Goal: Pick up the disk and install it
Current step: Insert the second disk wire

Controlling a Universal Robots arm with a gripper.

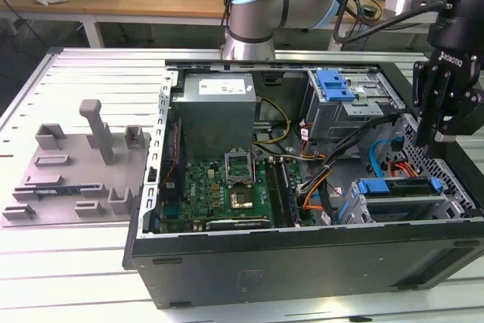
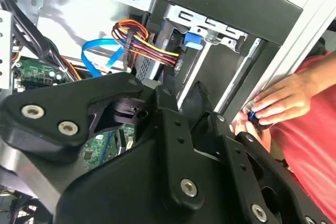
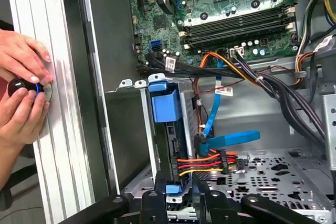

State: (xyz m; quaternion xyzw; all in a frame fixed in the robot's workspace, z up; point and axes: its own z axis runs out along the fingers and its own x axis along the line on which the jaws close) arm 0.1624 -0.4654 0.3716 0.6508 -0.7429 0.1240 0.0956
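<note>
1 disk is seen seated in the drive cage at the near corner of the open computer case, on the exterior view's right, blue rails uppermost. Coloured power cables appear to reach it. The gripper hangs just above that cage; whether it is released or clenched on something cannot be told. Installation is judged essentially done. A person's hands rest on the table rail outside the case.
</note>
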